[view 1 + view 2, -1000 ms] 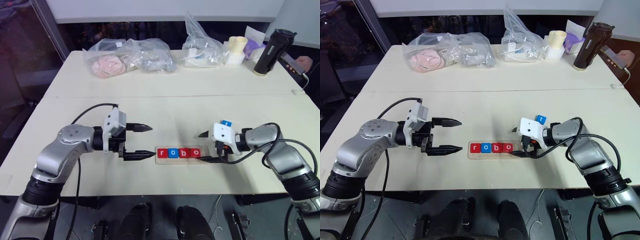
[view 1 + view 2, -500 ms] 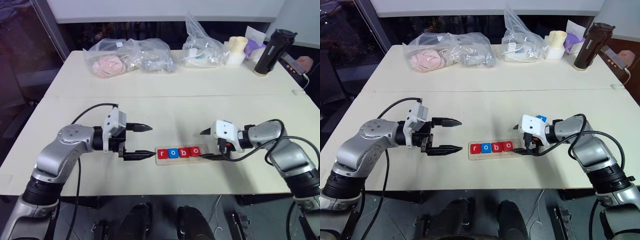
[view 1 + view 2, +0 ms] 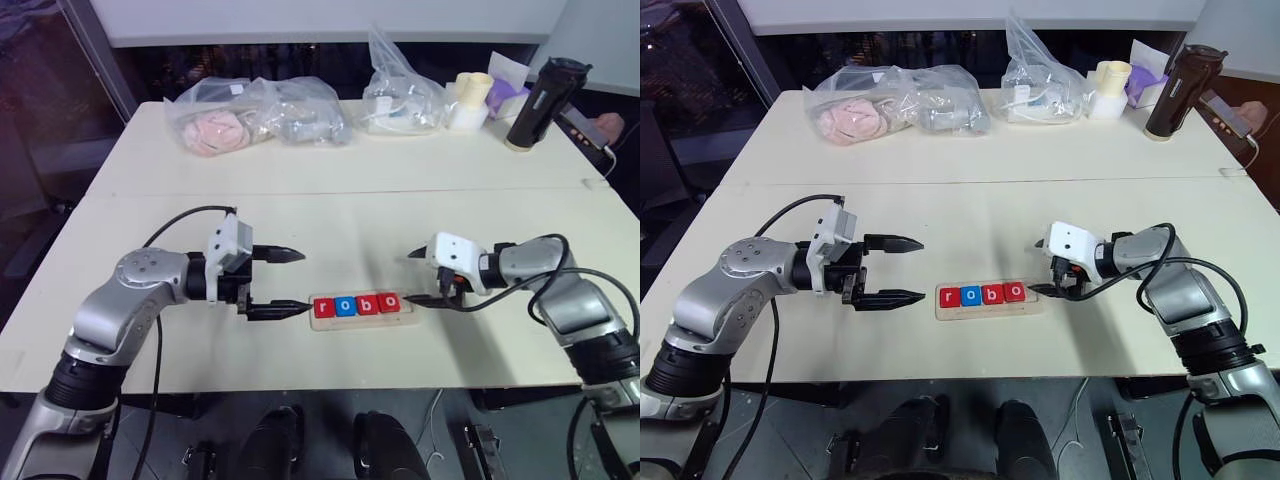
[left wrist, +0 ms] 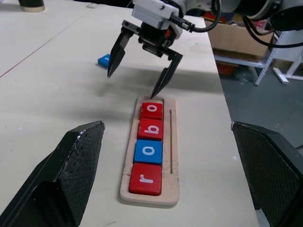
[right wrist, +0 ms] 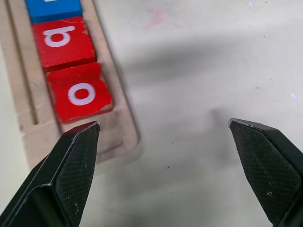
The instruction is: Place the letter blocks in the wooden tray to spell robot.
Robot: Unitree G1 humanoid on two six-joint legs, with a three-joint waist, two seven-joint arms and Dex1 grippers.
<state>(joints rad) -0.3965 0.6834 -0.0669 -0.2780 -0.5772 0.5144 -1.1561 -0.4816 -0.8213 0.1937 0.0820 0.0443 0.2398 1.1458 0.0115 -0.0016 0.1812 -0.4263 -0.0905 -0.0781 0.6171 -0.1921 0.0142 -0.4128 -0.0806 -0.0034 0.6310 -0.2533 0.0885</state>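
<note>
The wooden tray (image 3: 362, 318) lies near the table's front edge. In it stand four letter blocks: red r (image 3: 323, 307), blue o (image 3: 345, 306), red b (image 3: 367, 304) and red o (image 3: 388, 302). The groove's right end is bare. A blue block (image 4: 104, 60) lies on the table behind my right gripper. My right gripper (image 3: 410, 277) is open and empty, and its near fingertip rests by the tray's right end, next to the red o (image 5: 81, 94). My left gripper (image 3: 302, 281) hangs open and empty just left of the tray.
Clear plastic bags (image 3: 260, 115) with goods lie along the far side. Cups (image 3: 475, 100) and a black flask (image 3: 545, 100) stand at the back right. A person's hand (image 3: 605, 125) holds a phone past the right corner.
My right gripper has drifted slightly away from me and to the right, and its near fingertip now sits at the tray's end. The blue block behind it is now covered in the eye views. The left arm kept still.
</note>
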